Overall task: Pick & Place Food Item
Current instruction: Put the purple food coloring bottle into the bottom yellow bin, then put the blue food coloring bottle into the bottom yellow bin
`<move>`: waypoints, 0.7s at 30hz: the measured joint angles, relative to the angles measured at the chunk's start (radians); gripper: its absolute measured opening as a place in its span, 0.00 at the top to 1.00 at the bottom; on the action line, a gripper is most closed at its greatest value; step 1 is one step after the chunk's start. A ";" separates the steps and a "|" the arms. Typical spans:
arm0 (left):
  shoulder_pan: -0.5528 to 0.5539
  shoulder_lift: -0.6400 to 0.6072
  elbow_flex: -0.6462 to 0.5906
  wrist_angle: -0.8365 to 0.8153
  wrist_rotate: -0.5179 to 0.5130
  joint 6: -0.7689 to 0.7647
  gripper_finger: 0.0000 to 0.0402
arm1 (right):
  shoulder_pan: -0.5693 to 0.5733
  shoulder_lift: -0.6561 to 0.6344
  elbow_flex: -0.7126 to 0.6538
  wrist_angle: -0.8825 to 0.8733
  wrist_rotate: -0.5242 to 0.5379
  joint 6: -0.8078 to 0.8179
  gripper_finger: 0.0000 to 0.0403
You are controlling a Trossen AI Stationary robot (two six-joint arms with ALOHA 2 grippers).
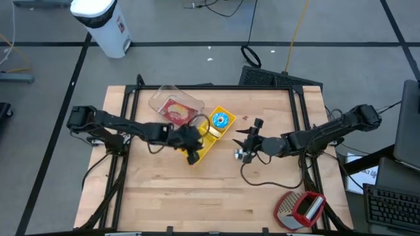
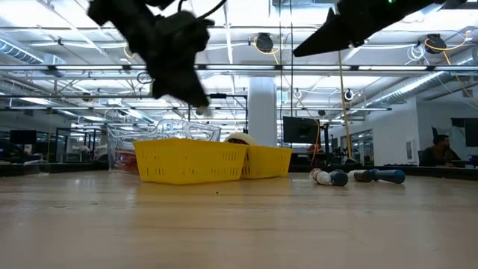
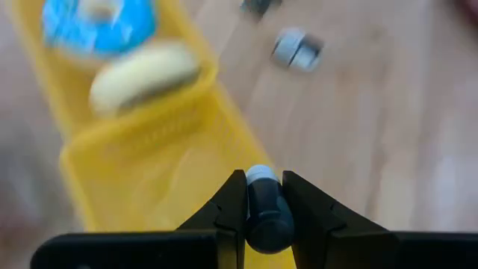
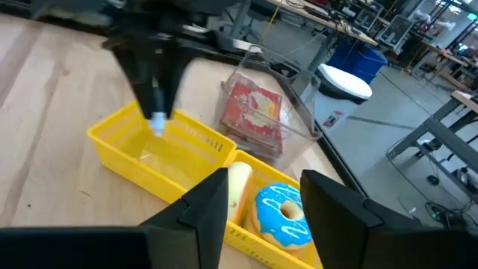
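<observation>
Left gripper (image 3: 263,196) hangs over the yellow basket (image 3: 142,172), fingers clamped on a small dark cylinder (image 3: 263,213). Right gripper (image 4: 258,196) hovers nearby, fingers apart, holding nothing.

The high view looks straight down on the whole light wooden table (image 1: 197,190). The low view sits at tabletop level, facing the room beyond. The left wrist view looks steeply down, close above the long yellow plastic basket (image 3: 149,161). The right wrist view looks across it from farther off. All four share that basket.
</observation>
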 joint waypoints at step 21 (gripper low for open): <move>-0.069 0.014 -0.241 0.245 -0.216 -0.125 0.58 | 0.000 -0.103 -0.122 -0.213 -0.004 0.327 0.54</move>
